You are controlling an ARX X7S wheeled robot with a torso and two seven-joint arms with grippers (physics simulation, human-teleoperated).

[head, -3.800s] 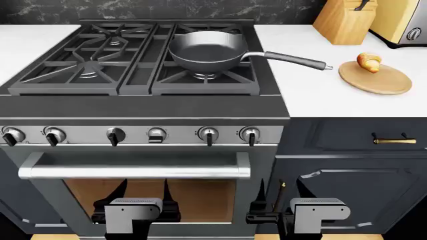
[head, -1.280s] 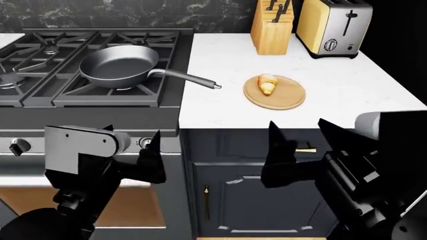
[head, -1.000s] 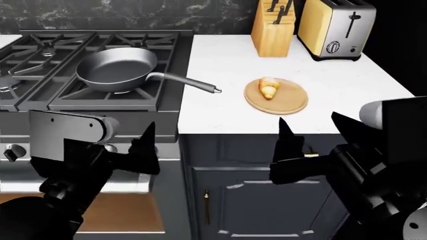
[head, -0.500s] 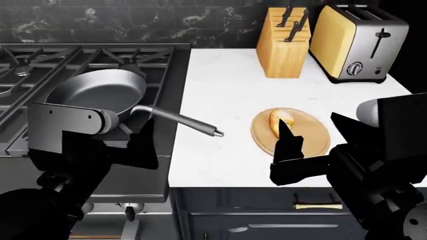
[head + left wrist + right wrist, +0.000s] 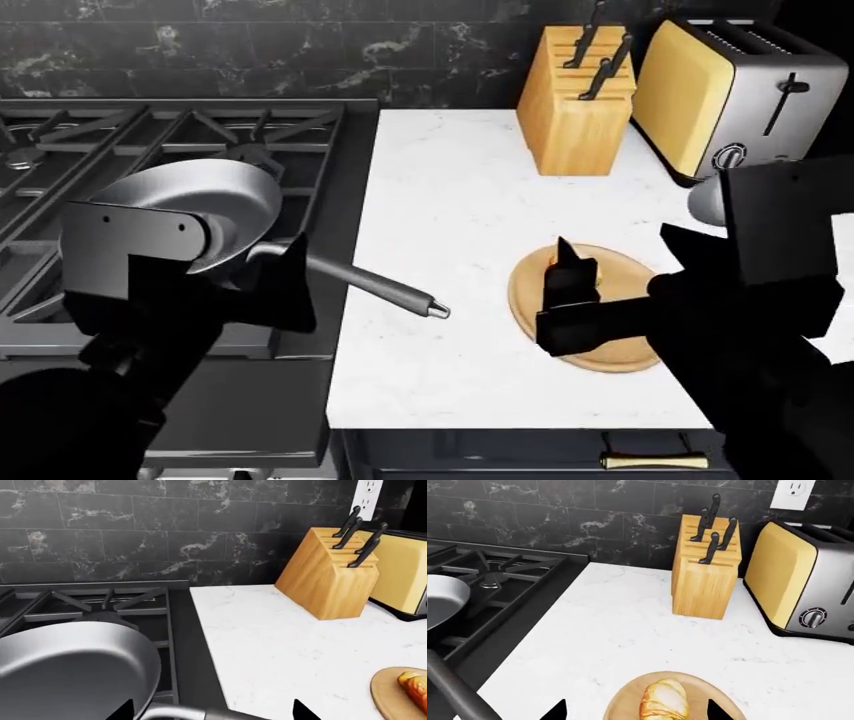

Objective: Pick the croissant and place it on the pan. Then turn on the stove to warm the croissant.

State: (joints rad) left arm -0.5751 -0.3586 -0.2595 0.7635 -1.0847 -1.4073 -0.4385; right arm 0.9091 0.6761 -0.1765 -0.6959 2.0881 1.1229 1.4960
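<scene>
The croissant (image 5: 664, 701) lies on a round wooden board (image 5: 620, 705) on the white counter. In the head view it (image 5: 589, 266) is mostly hidden behind my right gripper (image 5: 623, 255), which hovers open and empty over the board (image 5: 614, 355). In the right wrist view the croissant sits just ahead, between the open tips of my right gripper (image 5: 635, 711). The dark grey pan (image 5: 200, 200) rests on the stove (image 5: 134, 130), handle (image 5: 380, 288) pointing over the counter. My left gripper (image 5: 254, 270) is open and empty above the handle (image 5: 200, 714), near the pan (image 5: 67, 670).
A wooden knife block (image 5: 577, 100) and a yellow and steel toaster (image 5: 734, 90) stand at the back of the counter (image 5: 441, 190). A dark marble backsplash with a wall outlet (image 5: 792, 492) runs behind. A brass drawer handle (image 5: 654, 462) shows below the counter's front edge.
The head view has moved right and closer to the counter. Both grippers have risen from cabinet height to counter height; the right one now covers the board and croissant, the left the pan handle.
</scene>
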